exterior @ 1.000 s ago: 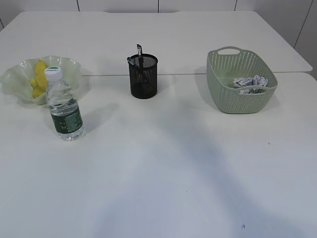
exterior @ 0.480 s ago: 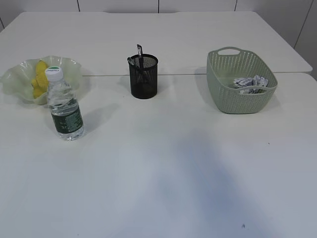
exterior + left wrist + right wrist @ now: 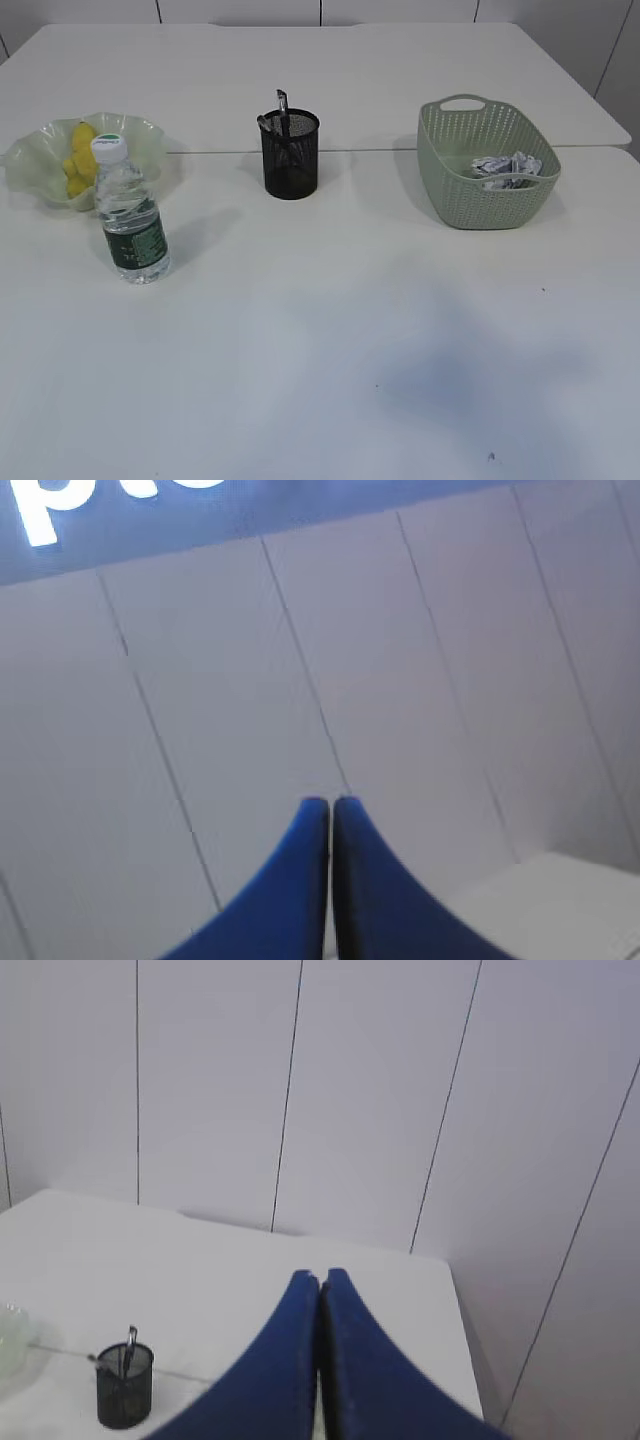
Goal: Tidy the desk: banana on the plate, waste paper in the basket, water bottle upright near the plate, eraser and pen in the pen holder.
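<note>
The yellow banana (image 3: 78, 158) lies in the pale green ruffled plate (image 3: 30, 160) at the left. Just in front of the plate the water bottle (image 3: 130, 212) stands upright. A pen (image 3: 283, 112) sticks out of the black mesh pen holder (image 3: 290, 153), which also shows in the right wrist view (image 3: 124, 1385). The eraser is not visible. The waste paper (image 3: 505, 166) rests inside the sage-green basket (image 3: 470, 205). Neither arm appears in the exterior view. My left gripper (image 3: 331, 804) is shut and empty, raised toward the wall. My right gripper (image 3: 320, 1278) is shut and empty, high above the desk (image 3: 330, 330).
A seam (image 3: 380, 150) runs across the desk behind the pen holder. A faint shadow (image 3: 470, 370) lies on the near right part of the desk. White panelled walls (image 3: 380, 1090) stand behind the desk.
The objects have not moved. The soft shadow on the near desk has drifted to the right and shrunk.
</note>
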You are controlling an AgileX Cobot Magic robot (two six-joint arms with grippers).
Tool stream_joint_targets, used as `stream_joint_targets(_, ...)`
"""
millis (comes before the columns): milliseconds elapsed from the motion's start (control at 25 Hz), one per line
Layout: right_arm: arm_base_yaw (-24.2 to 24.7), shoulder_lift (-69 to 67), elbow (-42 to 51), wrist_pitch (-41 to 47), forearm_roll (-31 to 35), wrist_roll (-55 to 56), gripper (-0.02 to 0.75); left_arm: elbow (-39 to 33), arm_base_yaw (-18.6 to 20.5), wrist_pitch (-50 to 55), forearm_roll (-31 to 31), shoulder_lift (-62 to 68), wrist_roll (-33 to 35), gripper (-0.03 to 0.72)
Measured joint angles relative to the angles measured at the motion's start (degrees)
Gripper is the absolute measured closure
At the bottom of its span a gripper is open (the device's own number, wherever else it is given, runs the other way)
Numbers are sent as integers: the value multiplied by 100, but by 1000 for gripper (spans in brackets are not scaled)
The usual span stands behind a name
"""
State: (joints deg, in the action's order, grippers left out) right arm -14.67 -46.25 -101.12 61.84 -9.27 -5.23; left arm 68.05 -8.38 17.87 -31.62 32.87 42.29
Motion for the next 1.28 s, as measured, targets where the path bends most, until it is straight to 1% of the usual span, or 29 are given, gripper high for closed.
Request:
stream_joint_targets(80,0,289,448,0,-49,11,749,62,305,381,441,-61,-245,713)
stream_joint_targets(200,0,595,1009,9,-61,49,749,275,810,912,1232,-194,-885,713)
stream_joint_targets(280,0,738,1307,9,-61,84,749,355,992,1091,1790,-286,-1555,713)
stream_joint_targets(360,0,831,1510,9,-61,106,749,399,1085,1290,2310,-432,-2214,713)
stream_joint_targets(440,0,908,1659,9,-61,133,749,412,1103,1701,2660,-577,-2782,713)
stream_joint_targets(520,0,946,1789,9,-61,154,749,412,1112,2218,2935,-746,-3039,713)
stream_joint_targets(640,0,1041,1999,9,-61,191,749,412,1112,2842,3210,-1040,-3156,713)
stream_joint_targets(840,0,1513,2646,-2,14,255,749,431,1112,3353,3332,-1790,-3311,713)
stream_joint_targets(1280,0,3773,4573,-123,178,395,749,446,1112,5413,3345,-2613,-3425,713)
